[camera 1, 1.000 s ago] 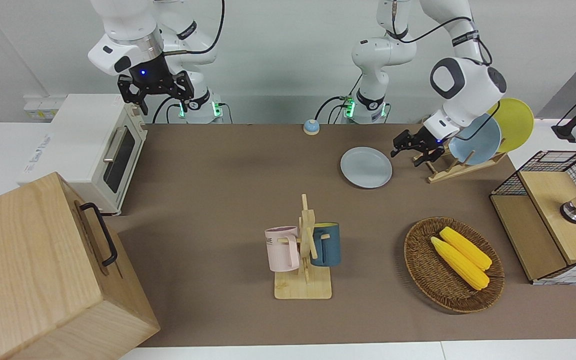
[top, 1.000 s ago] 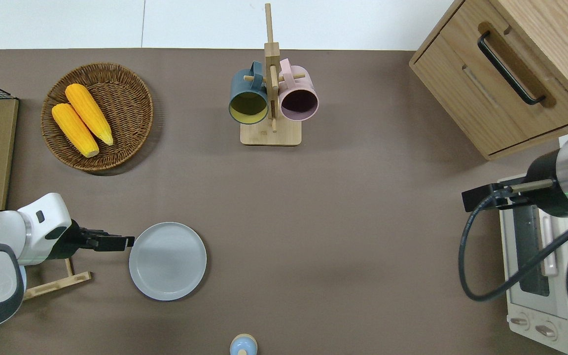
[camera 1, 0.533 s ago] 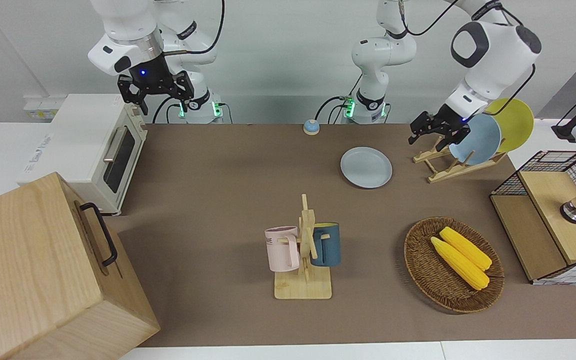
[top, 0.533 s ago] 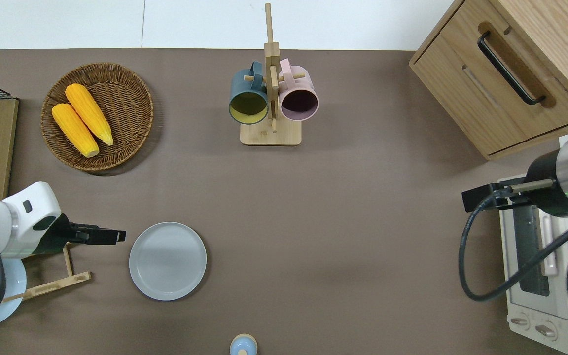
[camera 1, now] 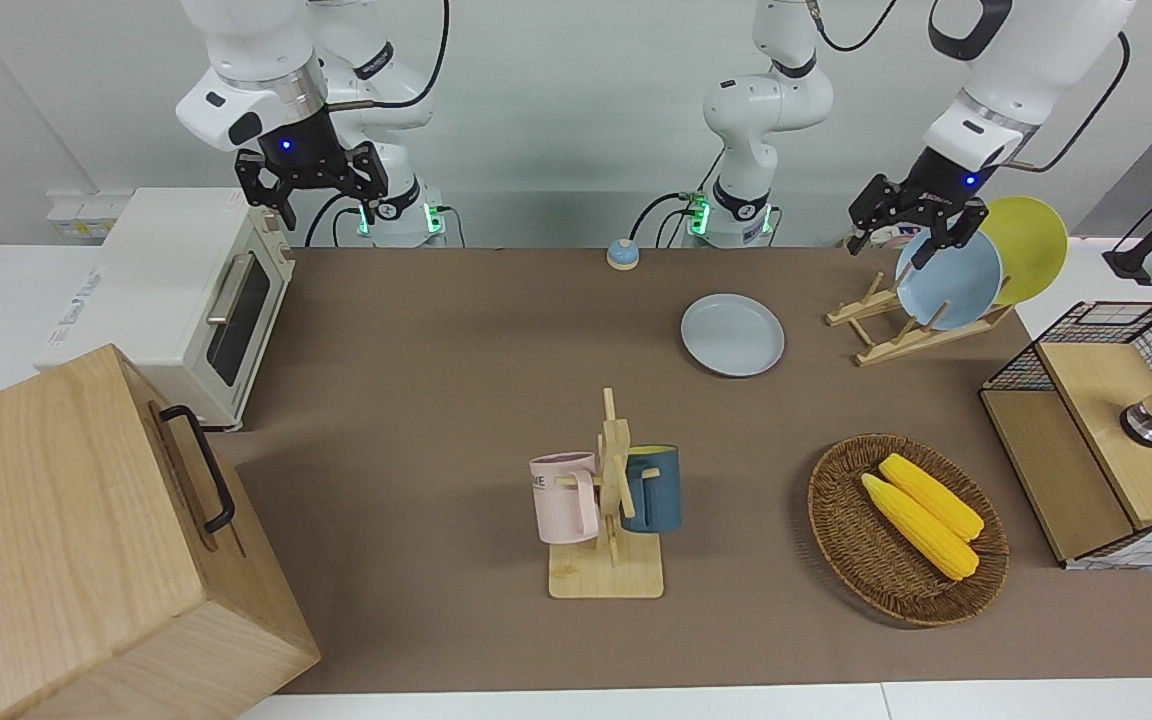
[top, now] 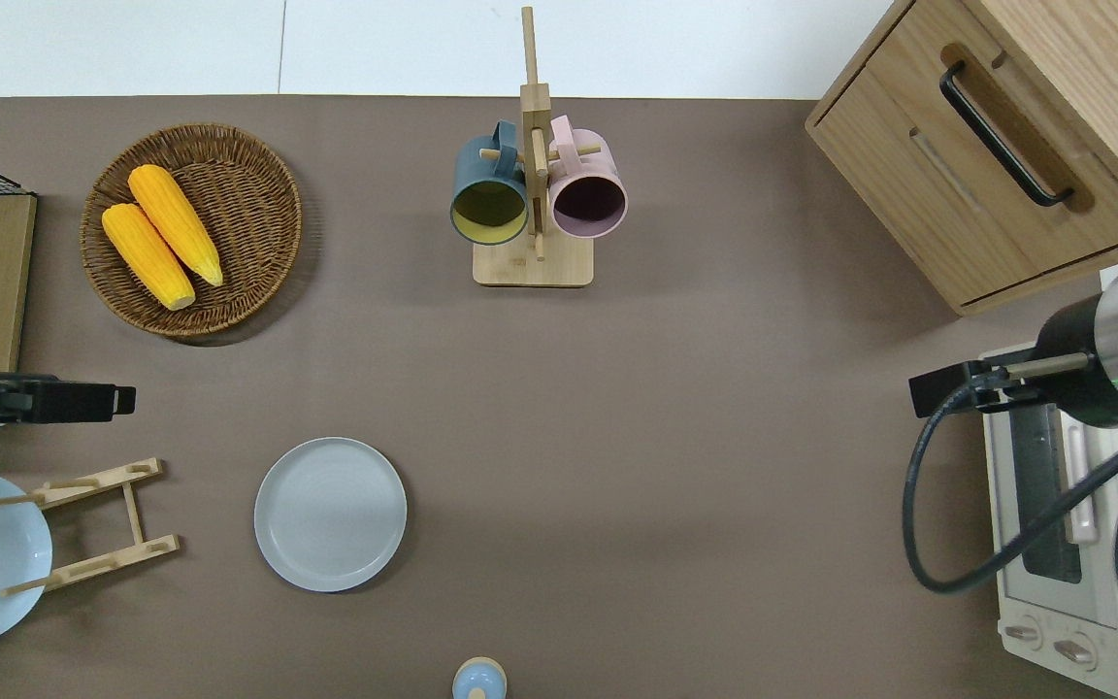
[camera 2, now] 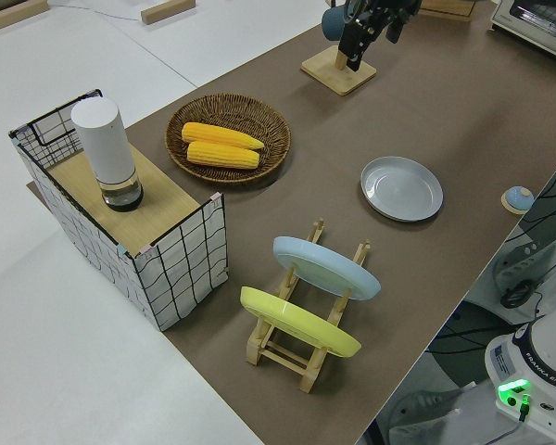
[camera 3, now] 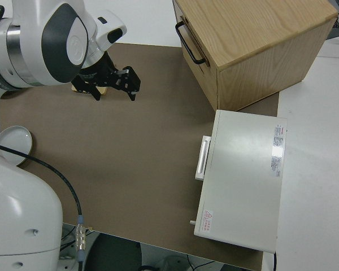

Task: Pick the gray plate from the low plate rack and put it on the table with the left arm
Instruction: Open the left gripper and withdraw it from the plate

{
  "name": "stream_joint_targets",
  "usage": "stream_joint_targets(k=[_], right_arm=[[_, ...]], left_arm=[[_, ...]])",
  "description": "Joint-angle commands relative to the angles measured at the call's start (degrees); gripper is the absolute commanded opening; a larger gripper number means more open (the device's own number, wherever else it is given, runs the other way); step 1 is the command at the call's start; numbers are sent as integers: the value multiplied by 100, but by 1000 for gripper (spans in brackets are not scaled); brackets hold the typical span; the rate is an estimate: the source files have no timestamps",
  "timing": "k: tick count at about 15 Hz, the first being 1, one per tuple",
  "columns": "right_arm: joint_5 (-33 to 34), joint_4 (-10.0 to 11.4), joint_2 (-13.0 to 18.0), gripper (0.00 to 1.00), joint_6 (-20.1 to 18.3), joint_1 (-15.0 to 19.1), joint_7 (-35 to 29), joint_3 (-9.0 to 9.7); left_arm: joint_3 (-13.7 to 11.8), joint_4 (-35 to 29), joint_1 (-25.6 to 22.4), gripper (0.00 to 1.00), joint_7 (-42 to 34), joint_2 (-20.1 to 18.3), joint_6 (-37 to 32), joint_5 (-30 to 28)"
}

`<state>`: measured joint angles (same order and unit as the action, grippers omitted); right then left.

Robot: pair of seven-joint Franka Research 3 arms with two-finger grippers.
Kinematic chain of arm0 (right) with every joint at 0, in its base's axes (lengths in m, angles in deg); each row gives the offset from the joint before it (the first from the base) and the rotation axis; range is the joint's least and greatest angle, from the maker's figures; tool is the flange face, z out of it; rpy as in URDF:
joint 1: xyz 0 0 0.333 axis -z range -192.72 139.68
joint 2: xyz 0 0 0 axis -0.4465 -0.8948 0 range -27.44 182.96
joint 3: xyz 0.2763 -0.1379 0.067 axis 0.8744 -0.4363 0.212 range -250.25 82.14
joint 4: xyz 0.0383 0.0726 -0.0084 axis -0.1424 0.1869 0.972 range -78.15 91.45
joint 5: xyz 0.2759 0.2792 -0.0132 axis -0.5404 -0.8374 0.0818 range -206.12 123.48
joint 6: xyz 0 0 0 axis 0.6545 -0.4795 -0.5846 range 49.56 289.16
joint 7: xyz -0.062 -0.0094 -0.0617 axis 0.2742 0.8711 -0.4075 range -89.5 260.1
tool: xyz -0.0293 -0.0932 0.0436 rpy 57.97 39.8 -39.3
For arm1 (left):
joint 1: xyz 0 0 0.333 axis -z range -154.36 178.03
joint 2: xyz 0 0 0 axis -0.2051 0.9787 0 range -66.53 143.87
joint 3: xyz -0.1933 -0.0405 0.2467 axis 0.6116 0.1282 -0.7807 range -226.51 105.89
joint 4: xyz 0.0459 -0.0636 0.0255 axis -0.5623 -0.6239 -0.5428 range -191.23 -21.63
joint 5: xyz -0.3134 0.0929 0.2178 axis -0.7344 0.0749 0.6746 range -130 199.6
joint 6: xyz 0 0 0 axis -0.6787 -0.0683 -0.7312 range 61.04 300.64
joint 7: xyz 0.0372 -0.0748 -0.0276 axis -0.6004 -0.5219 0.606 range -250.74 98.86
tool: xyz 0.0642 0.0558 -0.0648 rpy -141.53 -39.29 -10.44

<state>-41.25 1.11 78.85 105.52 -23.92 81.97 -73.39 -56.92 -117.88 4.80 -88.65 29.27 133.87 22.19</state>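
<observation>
Left gripper (camera 1: 914,222) has lifted up & away from the gray plate (camera 1: 732,334) since 1 s ago; then it sat low just beside the plate's rim, now it hangs empty w/ fingers spread, high over the table (top: 675,408) near the gray plate. Gray plate hasn't shifted: flat on the table, beside the rack toward the right arm's end, apart from it.

Containers: rack holds the sky-blue plate (camera 2: 326,266) & yellow plate (camera 2: 299,322) in its slots, both tilted; slots nearest the gray plate are free. Wicker basket (camera 1: 841,540) has 2 corn cobs (camera 1: 921,513) side by side. Wire box (camera 2: 181,269) carries a white cylinder (camera 2: 106,153) on its wood top. Mug tree (top: 533,184) hangs a pink mug (top: 589,196) & dark blue mug (top: 488,199).

Right gripper (camera 1: 310,188) parked, fingers apart.
</observation>
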Motion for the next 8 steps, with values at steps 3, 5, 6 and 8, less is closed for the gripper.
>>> stream_joint_targets(k=[3, 5, 6, 8], right_arm=[[-59, -35, 14, 987, -83, 56, 8, 33], [-59, -35, 14, 990, -83, 56, 8, 33], [-59, -35, 14, 990, -83, 56, -1, 33], [-59, -35, 14, 990, -83, 56, -1, 33]], left_arm=[[126, 636, 44, 993, 445, 61, -671, 723], [336, 636, 53, 991, 436, 79, -784, 1162], [485, 627, 53, 991, 445, 87, -794, 1391], [645, 636, 36, 991, 497, 96, -898, 1507]])
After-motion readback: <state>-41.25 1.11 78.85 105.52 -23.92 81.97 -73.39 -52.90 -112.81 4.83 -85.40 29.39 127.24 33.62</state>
